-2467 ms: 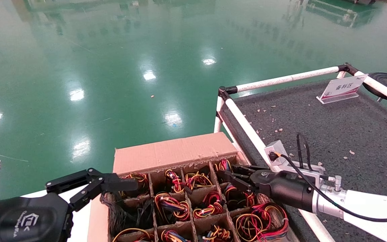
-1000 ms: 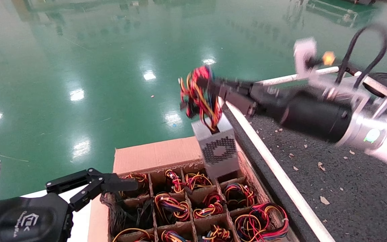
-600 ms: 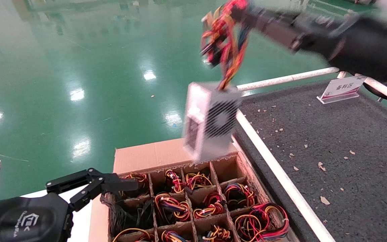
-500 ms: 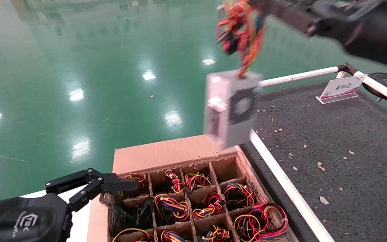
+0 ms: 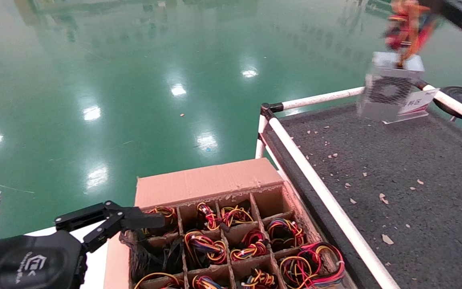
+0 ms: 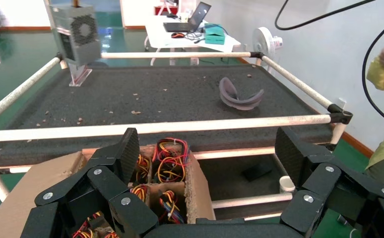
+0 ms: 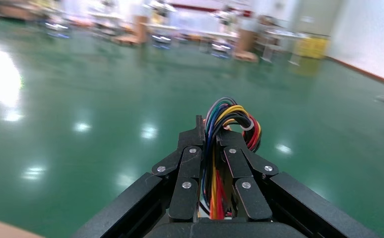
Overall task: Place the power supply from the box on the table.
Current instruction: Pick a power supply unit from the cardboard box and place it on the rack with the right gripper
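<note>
You see the dark surface (image 5: pixel 407 168) with white rails, small debris on it, and green floor (image 5: pixel 114 80) around. The right gripper (image 7: pixel 211 144) fingers grasp the wires; the power supply (image 5: pixel 391 90) hangs above the far rail. The left gripper (image 5: pixel 134 218), fingers spread, rests by the box (image 5: pixel 207 182).

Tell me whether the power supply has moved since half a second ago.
Yes. The power supply, hanging by its wires from the right gripper, has swung right, from above the box corner to over the table by the sign.
</note>
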### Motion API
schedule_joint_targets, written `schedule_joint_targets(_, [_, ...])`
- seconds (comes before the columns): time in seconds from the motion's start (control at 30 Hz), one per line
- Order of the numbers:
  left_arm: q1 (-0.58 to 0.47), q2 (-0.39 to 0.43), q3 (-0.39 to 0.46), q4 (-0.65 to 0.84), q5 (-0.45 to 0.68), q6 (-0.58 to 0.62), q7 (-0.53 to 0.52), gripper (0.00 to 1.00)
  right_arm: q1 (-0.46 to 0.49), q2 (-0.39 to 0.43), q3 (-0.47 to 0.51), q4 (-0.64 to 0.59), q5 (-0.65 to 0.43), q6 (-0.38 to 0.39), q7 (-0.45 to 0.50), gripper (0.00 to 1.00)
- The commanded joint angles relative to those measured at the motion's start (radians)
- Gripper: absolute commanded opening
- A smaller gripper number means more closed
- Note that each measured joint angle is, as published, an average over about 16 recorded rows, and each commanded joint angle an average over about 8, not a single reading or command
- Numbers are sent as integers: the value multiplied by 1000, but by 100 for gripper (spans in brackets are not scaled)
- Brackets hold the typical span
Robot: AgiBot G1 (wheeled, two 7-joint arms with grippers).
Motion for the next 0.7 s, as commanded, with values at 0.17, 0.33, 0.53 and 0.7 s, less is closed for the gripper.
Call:
schedule_joint_targets(0.17, [0, 0, 0, 0, 0, 0, 0, 100, 20, 48, -27, -32, -44, 76, -47, 0])
schedule_joint_targets(0.33, [0, 0, 1, 0, 0, 0, 0, 100, 13, 62, -48, -43, -74, 113, -83, 0])
schedule_joint_targets(0.53, [0, 0, 1, 0, -1, 0, 0, 100, -10, 63, -63, -53, -96, 143, -119, 0])
schedule_joint_targets(0.7, [0, -1, 1, 0, -1, -1, 1, 100, -33, 59, -65, -57, -99, 141, -140, 0])
